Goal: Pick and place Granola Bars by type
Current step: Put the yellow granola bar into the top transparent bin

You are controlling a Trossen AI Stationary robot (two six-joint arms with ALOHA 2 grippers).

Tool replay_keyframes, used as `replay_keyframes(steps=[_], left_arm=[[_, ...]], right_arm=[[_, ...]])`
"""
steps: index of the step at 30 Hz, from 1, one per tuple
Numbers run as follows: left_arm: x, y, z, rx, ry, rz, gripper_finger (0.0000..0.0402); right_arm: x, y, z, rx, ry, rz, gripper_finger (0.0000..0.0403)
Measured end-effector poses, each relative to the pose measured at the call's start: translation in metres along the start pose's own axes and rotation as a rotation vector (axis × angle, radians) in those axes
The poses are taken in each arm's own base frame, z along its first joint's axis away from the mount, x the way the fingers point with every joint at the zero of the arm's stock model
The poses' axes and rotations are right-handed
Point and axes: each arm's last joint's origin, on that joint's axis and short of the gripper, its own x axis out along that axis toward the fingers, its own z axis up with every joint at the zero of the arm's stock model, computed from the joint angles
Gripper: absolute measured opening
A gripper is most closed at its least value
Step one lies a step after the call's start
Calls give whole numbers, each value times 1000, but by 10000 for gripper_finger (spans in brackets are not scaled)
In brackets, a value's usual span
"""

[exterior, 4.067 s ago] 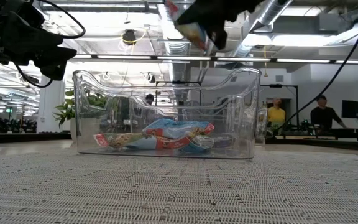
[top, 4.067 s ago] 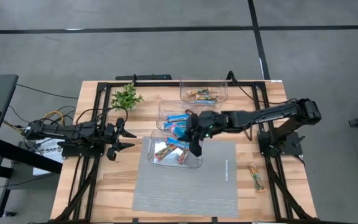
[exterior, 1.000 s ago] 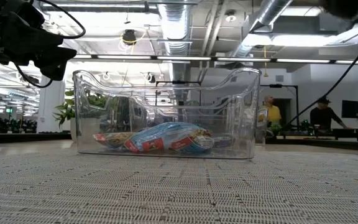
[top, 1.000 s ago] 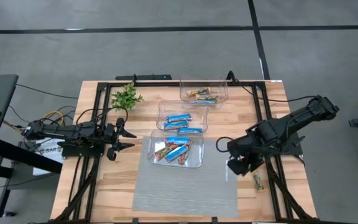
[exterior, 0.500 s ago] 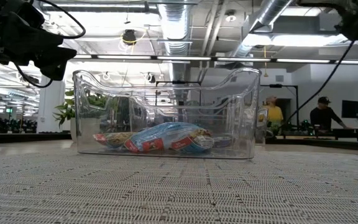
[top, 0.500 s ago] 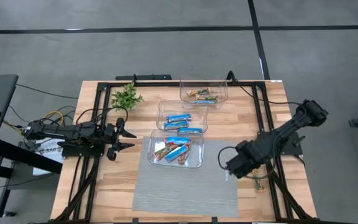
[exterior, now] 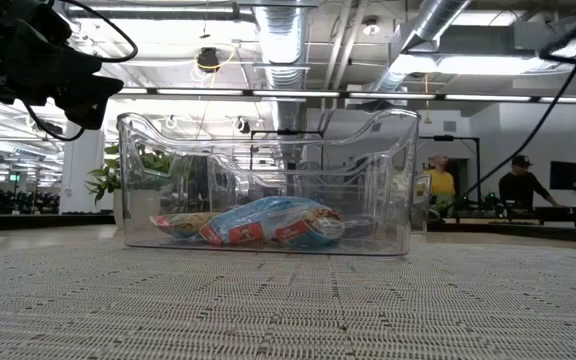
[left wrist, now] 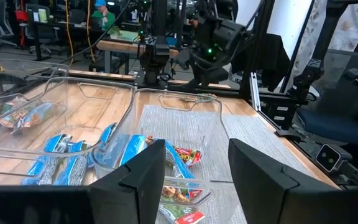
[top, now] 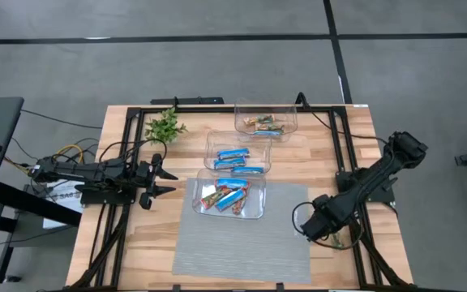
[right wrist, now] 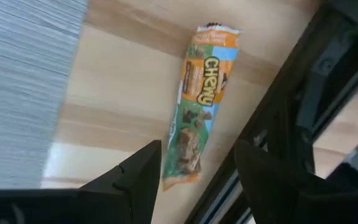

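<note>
Granola bar (right wrist: 199, 112) lies on the wood, framed between the spread, empty right claw (right wrist: 194, 165).

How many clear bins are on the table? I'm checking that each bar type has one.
3: the far bin near the table's back edge, the middle bin just in front of it, and the near bin partly on the grey mat.

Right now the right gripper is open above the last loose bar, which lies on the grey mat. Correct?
Not quite. The right gripper is open above the loose bar, but the bar lies on bare wood beside the grey mat, as the right wrist view shows.
</note>
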Motion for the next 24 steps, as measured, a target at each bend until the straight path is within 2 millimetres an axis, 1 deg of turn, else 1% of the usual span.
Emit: replay_keyframes(steps=[5,11,15,19,24], left_arm=[[0,0,0,0,0,0,168],[0,0,0,2,0,0,168],[0,0,0,2,0,0,168],[0,0,0,0,0,0,168],[0,0,0,3,0,0,168]], right_arm=[[24,-6,0,-4,34,-20,198],[47,-5,0,-39,57,57,198],[56,-9,1,-21,58,50,198],[62,-13,1,-27,41,30,198],[68,-15,1,-50,45,48,193]])
